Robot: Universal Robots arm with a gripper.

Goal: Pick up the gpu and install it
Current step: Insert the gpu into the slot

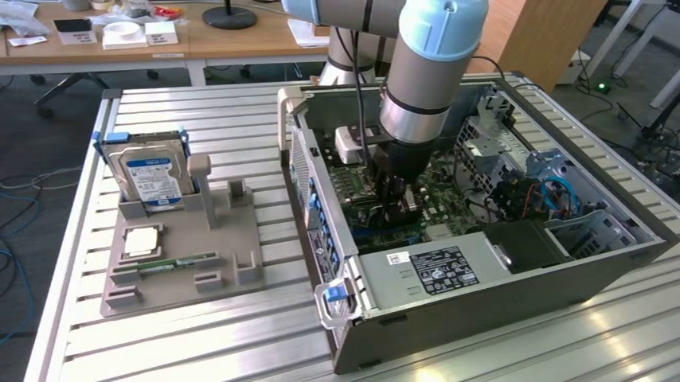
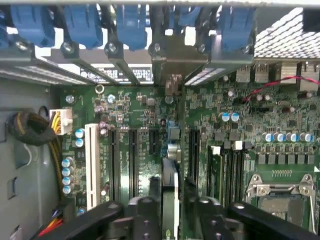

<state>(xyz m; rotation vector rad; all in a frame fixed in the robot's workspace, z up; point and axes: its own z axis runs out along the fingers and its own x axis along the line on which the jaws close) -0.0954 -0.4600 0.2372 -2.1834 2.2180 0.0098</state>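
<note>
The slatted metal table (image 1: 212, 119) carries 2 big things: the open computer case (image 1: 595, 270) toward the exterior view's right and a grey parts holder (image 1: 228, 247) toward the left, with a bare strip of slats between them. The arm (image 1: 425, 72) reaches down through the case's open side, close beside the rear wall with its blue slot clips (image 2: 132, 27) and well apart from the drive bays at the far end. The power supply (image 1: 447, 267) fills the near end of the case and bears a black label whose print is too small to read.

On the holder a hard drive (image 1: 149, 177) stands upright with a blue label, wording illegible; a memory stick (image 1: 170, 263) lies flat in its groove near the holder's front.

The gripper (image 2: 170, 207) hangs low over the motherboard (image 2: 140, 115). The gpu (image 2: 170, 185) stands on edge between its 2 black fingers (image 2: 145, 210), running toward the rear bracket opening, with black expansion slots on either side and a white slot (image 2: 91, 165) further off. Whether the jaws clamp the card or stand slightly off it, I cannot tell.
</note>
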